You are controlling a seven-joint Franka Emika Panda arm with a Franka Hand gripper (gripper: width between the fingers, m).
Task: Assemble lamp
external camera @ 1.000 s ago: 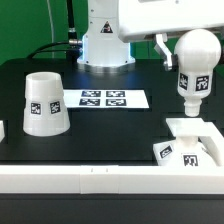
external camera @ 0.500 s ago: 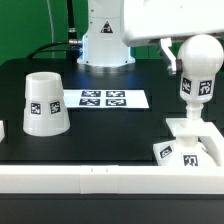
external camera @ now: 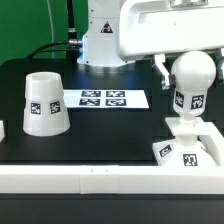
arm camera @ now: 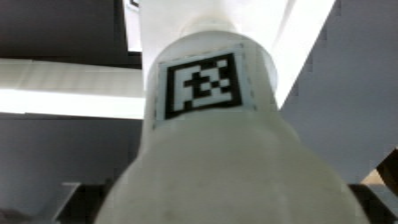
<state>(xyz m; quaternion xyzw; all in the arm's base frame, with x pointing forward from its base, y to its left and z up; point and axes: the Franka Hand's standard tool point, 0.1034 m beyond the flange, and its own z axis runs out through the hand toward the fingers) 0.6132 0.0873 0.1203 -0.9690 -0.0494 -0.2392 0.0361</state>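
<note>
My gripper [external camera: 190,68] is shut on the round head of the white bulb [external camera: 192,74] and holds it upright at the exterior view's right. A dark finger [external camera: 160,68] shows on each side of the head. The bulb's neck points down and its tip reaches the raised socket of the flat square base [external camera: 205,138]; I cannot tell whether it is seated. In the wrist view the bulb [arm camera: 205,130] fills the frame with its tag facing the camera, and my gripper [arm camera: 222,208] clasps its wide end. The tapered shade [external camera: 43,103] stands mouth up, far off at the left.
The marker board [external camera: 103,99] lies flat mid-table in front of the robot's white pedestal [external camera: 103,45]. A long white border bar [external camera: 100,178] runs along the front edge, next to the base. A short white bar end [external camera: 2,127] shows at the left edge.
The gripper has lowered the bulb and shifted it slightly to the exterior view's left. Its neck tip now meets the base's socket instead of hanging above it.
</note>
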